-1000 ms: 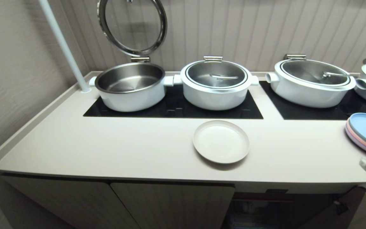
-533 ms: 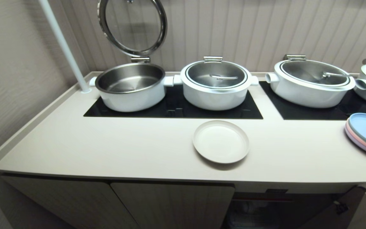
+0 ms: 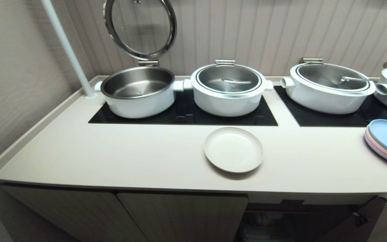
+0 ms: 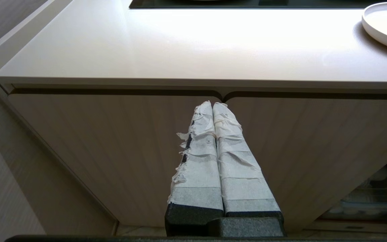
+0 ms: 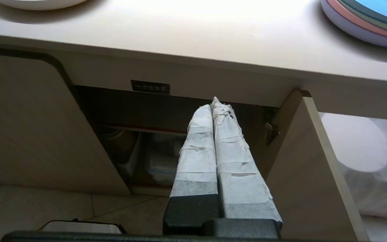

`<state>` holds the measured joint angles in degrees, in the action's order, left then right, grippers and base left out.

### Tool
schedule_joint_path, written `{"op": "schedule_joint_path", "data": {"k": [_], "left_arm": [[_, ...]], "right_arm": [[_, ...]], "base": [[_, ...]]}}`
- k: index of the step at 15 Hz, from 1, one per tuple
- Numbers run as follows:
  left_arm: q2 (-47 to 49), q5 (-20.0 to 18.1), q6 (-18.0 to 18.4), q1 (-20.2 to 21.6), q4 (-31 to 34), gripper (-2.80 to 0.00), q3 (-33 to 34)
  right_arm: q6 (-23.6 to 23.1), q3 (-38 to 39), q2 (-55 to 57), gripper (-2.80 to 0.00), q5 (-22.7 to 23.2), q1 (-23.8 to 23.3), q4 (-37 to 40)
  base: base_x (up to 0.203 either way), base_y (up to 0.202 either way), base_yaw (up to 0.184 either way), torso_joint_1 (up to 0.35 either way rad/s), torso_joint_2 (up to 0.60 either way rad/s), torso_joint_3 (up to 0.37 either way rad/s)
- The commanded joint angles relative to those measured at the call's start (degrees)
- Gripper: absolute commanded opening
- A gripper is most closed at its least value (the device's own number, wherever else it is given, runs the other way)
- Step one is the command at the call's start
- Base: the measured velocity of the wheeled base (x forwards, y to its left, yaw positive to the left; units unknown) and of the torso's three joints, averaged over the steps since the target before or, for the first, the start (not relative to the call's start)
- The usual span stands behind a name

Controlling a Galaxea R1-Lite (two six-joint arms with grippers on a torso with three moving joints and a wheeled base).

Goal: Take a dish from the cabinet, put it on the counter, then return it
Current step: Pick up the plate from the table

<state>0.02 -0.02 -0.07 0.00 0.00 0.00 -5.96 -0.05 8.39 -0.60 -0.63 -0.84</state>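
Dish (image 3: 233, 149) sat flat on the worktop (image 3: 129, 158), just in front of the black cooktop (image 3: 183, 116), near the front edge, bare surface to its left. Neither arm in head view. Left wrist: left pincer (image 4: 213, 105) closed, empty, low before shut cabinet doors. Right wrist: right pincer (image 5: 213, 102) closed, empty, facing the open cabinet (image 5: 166, 134), door (image 5: 309, 168) swung out beside it.
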Motion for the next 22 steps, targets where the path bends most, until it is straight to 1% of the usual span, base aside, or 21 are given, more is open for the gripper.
{"op": "schedule_joint_path", "data": {"k": [1, 3, 6, 22], "left_arm": [[-0.02, 0.02, -0.01, 0.0, 0.0, -2.8, 0.0], [-0.02, 0.02, -0.01, 0.0, 0.0, -2.8, 0.0], [-0.02, 0.02, -0.01, 0.0, 0.0, -2.8, 0.0], [-0.02, 0.02, 0.06, 0.0, 0.0, -2.8, 0.0]], "right_arm": [[0.3, -0.18, -5.13, -2.8, 0.35, 0.44, 1.23], [1.8, -0.3, -8.37, -2.8, 0.59, 0.62, 1.54], [2.01, -0.3, -8.39, -2.8, 0.52, 0.63, 1.45], [1.57, -0.13, -8.39, -2.8, 0.43, 0.63, 1.37]], "base": [[0.0, 0.0, 0.0, 0.0, 0.0, 0.0], [0.0, 0.0, 0.0, 0.0, 0.0, 0.0], [0.0, 0.0, 0.0, 0.0, 0.0, 0.0], [0.0, 0.0, 0.0, 0.0, 0.0, 0.0]]}}
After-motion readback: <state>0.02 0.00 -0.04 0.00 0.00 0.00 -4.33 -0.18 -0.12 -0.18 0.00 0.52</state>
